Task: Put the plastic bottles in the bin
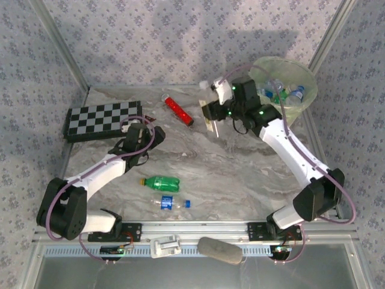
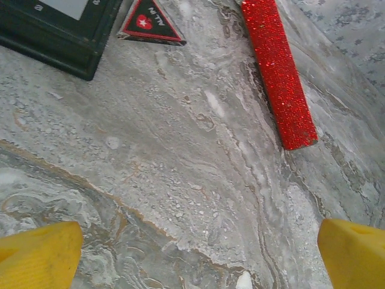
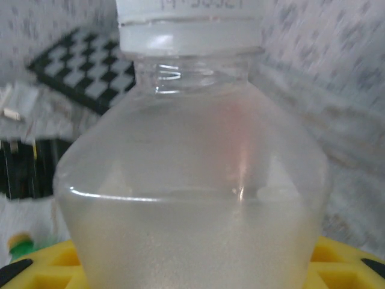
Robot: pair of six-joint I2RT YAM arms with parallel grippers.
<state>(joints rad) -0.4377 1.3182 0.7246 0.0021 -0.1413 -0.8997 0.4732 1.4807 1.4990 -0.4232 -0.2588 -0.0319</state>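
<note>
A black-and-red triangular tag (image 2: 150, 24) lies on the tabletop (image 2: 180, 180). It bears a white star and white letters, upside down to the camera, that seem to read "ALL IN". The clear bottle's (image 3: 192, 211) white cap (image 3: 189, 27) carries dark printed digits, which are cropped and unreadable. One white character on the chequered board's (image 2: 54, 33) frame is also cropped and cannot be read.
</note>
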